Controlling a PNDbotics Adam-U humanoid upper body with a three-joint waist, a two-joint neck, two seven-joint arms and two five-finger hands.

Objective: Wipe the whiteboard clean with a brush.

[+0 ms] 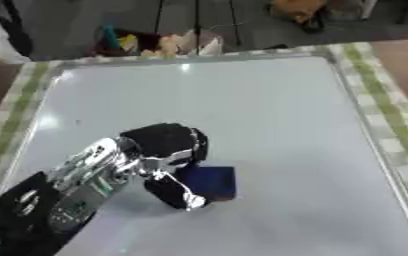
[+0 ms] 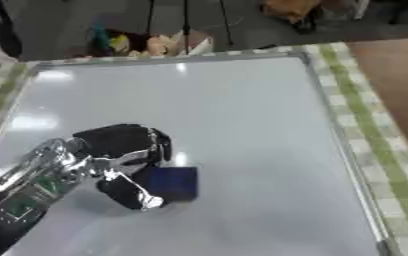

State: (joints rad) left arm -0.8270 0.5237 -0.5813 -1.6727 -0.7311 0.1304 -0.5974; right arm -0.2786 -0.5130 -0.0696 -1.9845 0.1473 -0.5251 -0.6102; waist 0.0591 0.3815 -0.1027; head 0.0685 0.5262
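Left hand (image 1: 159,150) reaches in from lower left, fingers and thumb curled round a dark blue brush (image 1: 209,182). Brush lies flat on the whiteboard (image 1: 269,110), lower middle of the board. Whiteboard sits on a green-checked cloth (image 1: 384,107) over the counter. Board surface looks unmarked.

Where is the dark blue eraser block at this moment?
The dark blue rectangular eraser block sits on the white whiteboard, lower-centre in both eye views, with the robot's black-and-silver left hand curled round its left side.
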